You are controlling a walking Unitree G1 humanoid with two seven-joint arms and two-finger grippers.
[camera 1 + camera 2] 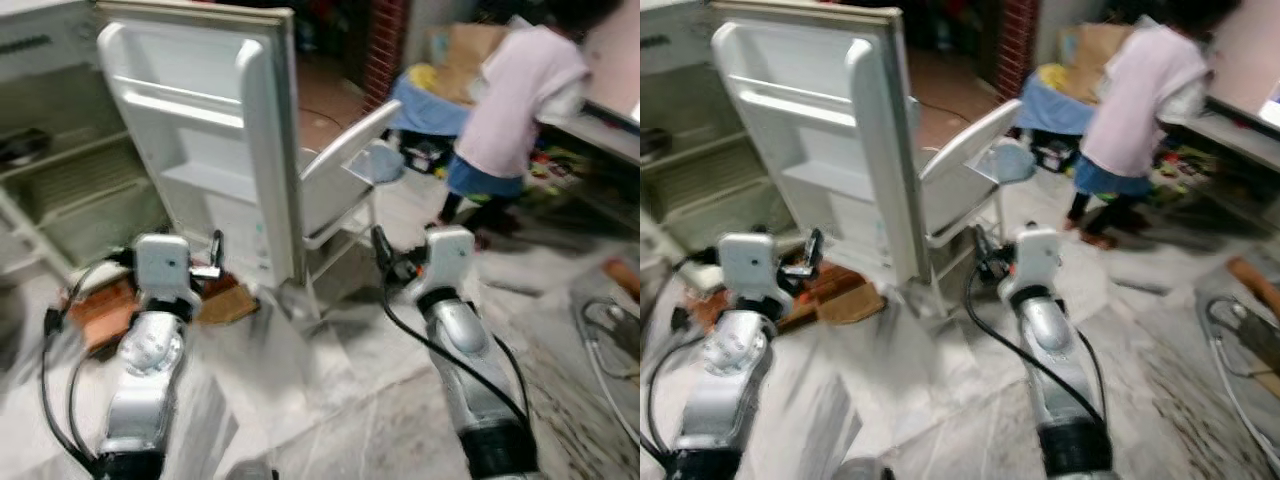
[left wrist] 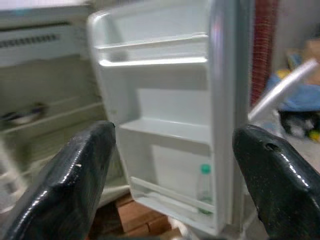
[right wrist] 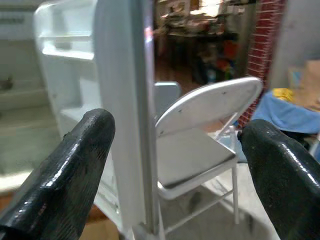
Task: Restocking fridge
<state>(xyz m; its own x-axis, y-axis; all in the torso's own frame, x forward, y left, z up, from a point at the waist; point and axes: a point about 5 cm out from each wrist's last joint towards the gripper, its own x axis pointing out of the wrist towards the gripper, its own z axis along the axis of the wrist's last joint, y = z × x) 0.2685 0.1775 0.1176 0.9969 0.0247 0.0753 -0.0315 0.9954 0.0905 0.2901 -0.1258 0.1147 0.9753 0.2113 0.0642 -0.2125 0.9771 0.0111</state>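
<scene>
Both claws hang spread and empty above the pale floor [image 1: 330, 400]: left claw [image 2: 170, 185] facing the open fridge door [image 1: 200, 130], right claw [image 3: 175, 175] facing its edge and a white folding chair [image 3: 200, 145]. A green-capped bottle [image 2: 204, 189] stands in the door's lowest shelf. Beyond, a person [image 1: 520, 110] bends over a desk [image 1: 600, 130].

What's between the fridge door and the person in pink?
A white folding chair stands between the fridge door and the person, seen in both eye views.
</scene>
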